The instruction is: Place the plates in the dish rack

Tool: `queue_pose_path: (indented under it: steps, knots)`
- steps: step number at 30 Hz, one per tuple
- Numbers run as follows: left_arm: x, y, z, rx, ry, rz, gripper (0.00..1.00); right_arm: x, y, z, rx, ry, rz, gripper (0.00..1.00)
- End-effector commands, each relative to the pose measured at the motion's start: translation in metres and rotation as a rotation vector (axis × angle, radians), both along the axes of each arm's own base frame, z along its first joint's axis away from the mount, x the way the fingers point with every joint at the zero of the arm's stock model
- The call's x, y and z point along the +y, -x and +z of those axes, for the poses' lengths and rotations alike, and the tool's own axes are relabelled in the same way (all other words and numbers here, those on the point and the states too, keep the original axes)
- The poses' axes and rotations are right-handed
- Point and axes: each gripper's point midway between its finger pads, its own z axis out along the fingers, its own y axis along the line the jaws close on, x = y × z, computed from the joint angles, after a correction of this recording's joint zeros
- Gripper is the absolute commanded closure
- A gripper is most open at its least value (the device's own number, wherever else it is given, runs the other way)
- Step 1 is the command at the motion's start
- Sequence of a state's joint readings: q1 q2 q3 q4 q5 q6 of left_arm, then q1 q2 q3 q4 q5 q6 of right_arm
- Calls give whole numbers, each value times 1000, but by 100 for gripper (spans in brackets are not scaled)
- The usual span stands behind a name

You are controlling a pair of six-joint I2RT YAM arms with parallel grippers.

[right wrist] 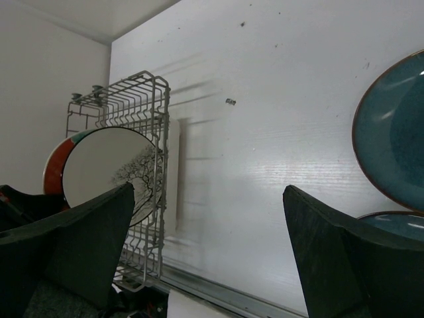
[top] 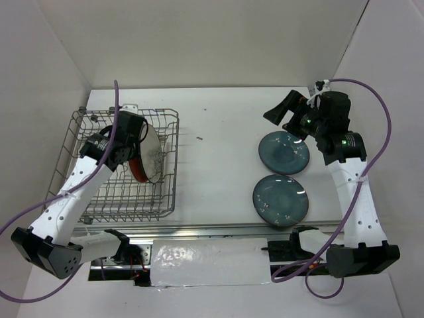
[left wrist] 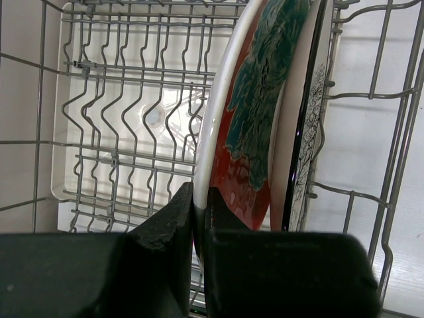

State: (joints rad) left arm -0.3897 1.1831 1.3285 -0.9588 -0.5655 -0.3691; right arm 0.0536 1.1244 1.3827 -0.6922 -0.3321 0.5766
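Observation:
The grey wire dish rack (top: 173, 192) stands at the left. The cream plate (top: 154, 154) with its grey pattern stands upright in it near the right wall. The red plate (top: 136, 172) with teal flowers stands on edge just left of it. My left gripper (top: 134, 138) is shut on the red plate's rim (left wrist: 255, 119), its jaws pinching the white edge in the left wrist view (left wrist: 199, 212). The cream plate (left wrist: 311, 126) sits close behind. Two speckled dark teal plates (top: 283, 152) (top: 280, 199) lie flat on the table at the right. My right gripper (top: 281, 112) is open and empty above the far one.
The right wrist view shows the rack (right wrist: 142, 99) with both upright plates, the cream plate (right wrist: 109, 165) in front, and the teal plates' edges (right wrist: 397, 126) at the right. A metal rail (top: 218, 230) runs along the table's near edge. White walls enclose three sides.

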Motion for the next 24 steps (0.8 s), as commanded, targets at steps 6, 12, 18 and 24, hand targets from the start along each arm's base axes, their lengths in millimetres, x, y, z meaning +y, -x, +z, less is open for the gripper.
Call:
queue_pose_path:
  steps: [6,12,18,24]
  knots:
    - [-35,-29,50,-211,166,-79,82,0,-4,4,-12,16,10,0]
    - [-47,-29,57,-255,220,-147,71,3,-4,6,-17,5,20,0]
    - [-54,-29,56,-249,251,-168,68,1,-1,7,-20,8,10,0]
    - [-56,-31,62,-270,262,-183,56,4,-1,9,-22,4,17,0]
